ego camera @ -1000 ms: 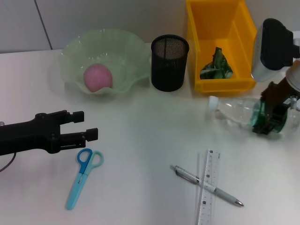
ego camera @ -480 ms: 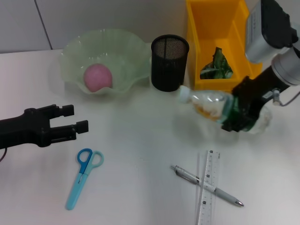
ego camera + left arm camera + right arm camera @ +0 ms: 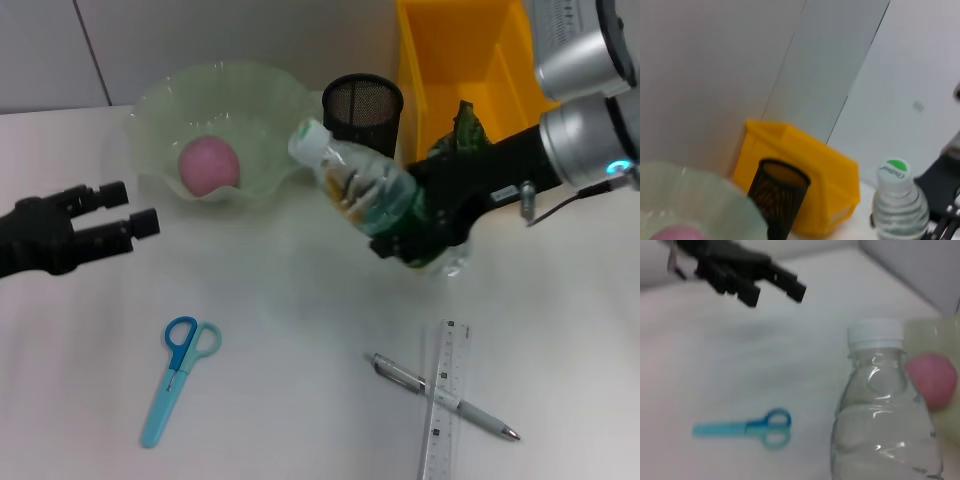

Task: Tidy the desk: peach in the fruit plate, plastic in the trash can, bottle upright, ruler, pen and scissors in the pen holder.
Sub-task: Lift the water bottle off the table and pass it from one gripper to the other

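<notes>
My right gripper [image 3: 418,240] is shut on the lower body of the clear bottle [image 3: 365,188], holding it tilted above the desk [image 3: 300,400], its white cap pointing up toward the fruit plate [image 3: 160,100]. The pink peach [image 3: 208,165] lies in that plate. My left gripper [image 3: 125,207] hovers open at the far left with nothing in it. Light blue scissors [image 3: 178,375] lie below it. The clear ruler [image 3: 445,400] and pen [image 3: 470,412] lie crossed at front right. The right wrist view shows the bottle [image 3: 885,415], the scissors [image 3: 747,427] and the peach [image 3: 930,377].
The black mesh pen holder [image 3: 362,100] stands behind the bottle. Next to it the yellow trash can [image 3: 440,60] holds a crumpled green plastic piece [image 3: 465,125]. In the left wrist view the bottle [image 3: 897,205] rises beside the trash can [image 3: 805,180] and pen holder [image 3: 780,200].
My right gripper has lifted the bottle from lying at the right and carried it toward the centre, cap rising. My left gripper has drawn back to the left.
</notes>
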Available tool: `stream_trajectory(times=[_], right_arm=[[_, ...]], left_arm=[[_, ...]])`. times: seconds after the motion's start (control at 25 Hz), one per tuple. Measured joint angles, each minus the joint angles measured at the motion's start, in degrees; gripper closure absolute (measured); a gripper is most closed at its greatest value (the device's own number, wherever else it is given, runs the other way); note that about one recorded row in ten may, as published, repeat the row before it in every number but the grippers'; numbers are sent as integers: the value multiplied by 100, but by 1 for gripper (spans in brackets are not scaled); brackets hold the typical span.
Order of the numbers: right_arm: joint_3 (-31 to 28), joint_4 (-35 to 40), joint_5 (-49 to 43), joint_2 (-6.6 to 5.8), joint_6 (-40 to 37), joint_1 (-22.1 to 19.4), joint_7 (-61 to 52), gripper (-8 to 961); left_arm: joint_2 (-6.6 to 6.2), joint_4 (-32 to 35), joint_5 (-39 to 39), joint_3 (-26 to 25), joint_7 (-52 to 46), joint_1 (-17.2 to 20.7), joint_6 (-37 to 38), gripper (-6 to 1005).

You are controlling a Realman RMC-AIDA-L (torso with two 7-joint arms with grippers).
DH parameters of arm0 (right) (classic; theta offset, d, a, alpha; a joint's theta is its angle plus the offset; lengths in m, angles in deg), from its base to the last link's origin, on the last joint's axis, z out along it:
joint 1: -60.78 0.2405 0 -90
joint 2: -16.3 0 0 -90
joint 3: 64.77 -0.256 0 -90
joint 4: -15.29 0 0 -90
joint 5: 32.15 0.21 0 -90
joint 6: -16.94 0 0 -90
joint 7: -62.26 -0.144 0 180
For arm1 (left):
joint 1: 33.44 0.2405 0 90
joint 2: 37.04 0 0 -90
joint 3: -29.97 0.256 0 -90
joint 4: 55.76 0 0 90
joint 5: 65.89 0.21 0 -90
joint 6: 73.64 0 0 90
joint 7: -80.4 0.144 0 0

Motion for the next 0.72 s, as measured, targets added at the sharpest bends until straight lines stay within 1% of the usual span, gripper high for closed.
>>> stream_trajectory(times=[0.04,0.16,0.2,0.24,0.28,0.32,0.36,0.4,0.44,0.48,0.52,0.56,0.6,0.64,0.72], right_arm=[[0,0,0,0,0,0,0,217],[-7,-245,662,86,188,-183,271,217],[-10,-510,1208,113,263,-267,521,217],[-10,-510,1208,113,263,-267,521,217],[-8,-786,1652,130,292,-312,786,217],[-8,-786,1652,130,292,-312,786,217],[2,-934,1852,137,297,-327,914,217],[39,-1222,2200,143,277,-340,1139,217],[39,-1222,2200,143,277,-340,1139,217],[77,-1476,2434,145,247,-324,1318,217],[77,-1476,2434,145,247,-324,1318,218],[97,-1604,2503,147,240,-301,1401,218],[133,-1866,2595,156,237,-223,1540,218],[133,-1866,2595,156,237,-223,1540,218],[162,-2145,2652,171,234,-124,1732,218]], left_arm=[[0,0,0,0,0,0,0,173],[0,0,0,0,0,0,0,173],[23,-9,-73,-162,2,-15,114,173],[23,-9,-73,-162,2,-15,114,173],[23,-9,-73,-162,2,-15,114,173],[23,-9,-73,-162,2,-15,114,173],[98,-62,-514,-248,60,-24,420,173],[98,-62,-514,-248,60,-24,420,173],[98,-62,-514,-248,60,-24,420,173],[98,-62,-514,-248,60,-24,420,173],[162,-61,-687,-247,92,-38,561,173],[162,-61,-687,-247,92,-38,561,173],[294,-64,-789,-222,232,-86,625,173],[294,-64,-789,-222,232,-86,625,173],[392,-66,-794,-217,313,-119,658,173]])
